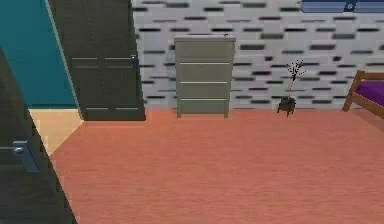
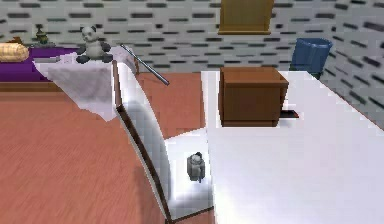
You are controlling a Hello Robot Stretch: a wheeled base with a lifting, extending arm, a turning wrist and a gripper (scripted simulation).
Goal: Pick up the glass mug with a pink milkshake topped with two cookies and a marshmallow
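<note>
Ahead, a dark door point(image 1: 100, 60), a grey dresser point(image 1: 204, 75) and a potted plant point(image 1: 291, 90) are seen along the far wall. To the side, a brown box point(image 2: 252, 95) is carried by a white desk point(image 2: 300, 160). A small grey object point(image 2: 196, 166) stands on a white chair point(image 2: 140, 110) left of the desk; whether it is the mug cannot be told. Nor can the state of the fingers.
</note>
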